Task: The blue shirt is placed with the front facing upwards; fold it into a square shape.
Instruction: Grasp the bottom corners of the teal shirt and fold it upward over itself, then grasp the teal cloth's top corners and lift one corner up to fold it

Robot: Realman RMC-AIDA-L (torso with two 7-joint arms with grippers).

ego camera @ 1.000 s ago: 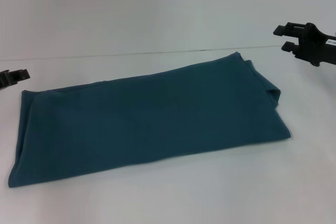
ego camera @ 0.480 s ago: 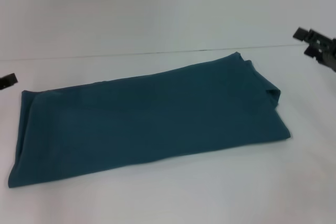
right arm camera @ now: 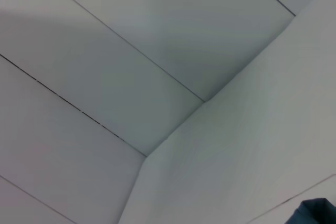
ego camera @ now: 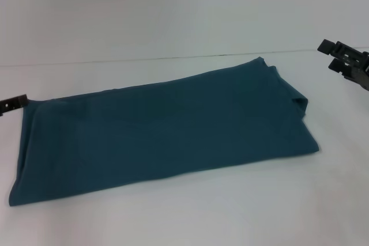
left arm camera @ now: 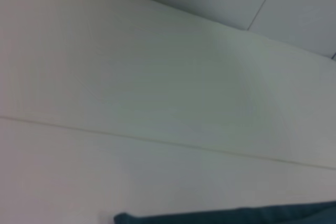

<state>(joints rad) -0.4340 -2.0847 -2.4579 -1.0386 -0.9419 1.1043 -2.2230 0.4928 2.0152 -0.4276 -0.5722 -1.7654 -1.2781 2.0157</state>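
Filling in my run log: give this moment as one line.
shirt: folded into long band, flat on table | left gripper: at shirt's left end, apart | right gripper: open, raised off shirt's right end | square: not yet

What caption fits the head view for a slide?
Blue shirt folded into a long strip on white table; left gripper and right gripper apart from it.

A plain white counter [ego camera: 184, 211] fills the head view, with a thin dark seam [ego camera: 144, 60] running across it toward its far edge. Behind the counter, both wrist views show pale wall panels [right arm camera: 105, 51] (split by thin dark joint lines).
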